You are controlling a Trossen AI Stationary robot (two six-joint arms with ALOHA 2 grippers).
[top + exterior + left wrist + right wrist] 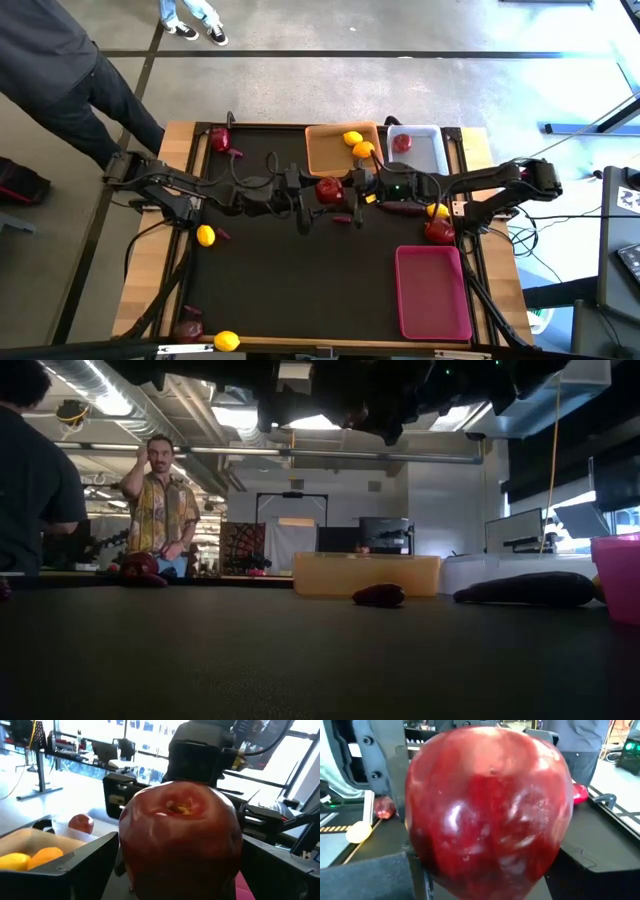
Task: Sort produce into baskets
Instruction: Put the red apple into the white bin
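One glossy red apple, stem pit facing my left camera, is clamped by my left pincer and right pincer at once, both closed on its sides, above mid-tabletop. The high view shows three baskets: orange basket holding a lemon and an orange citrus, white basket holding a second apple, and pink basket. Only the low view shows a small purple piece and a long purple piece clearly, both lying flat.
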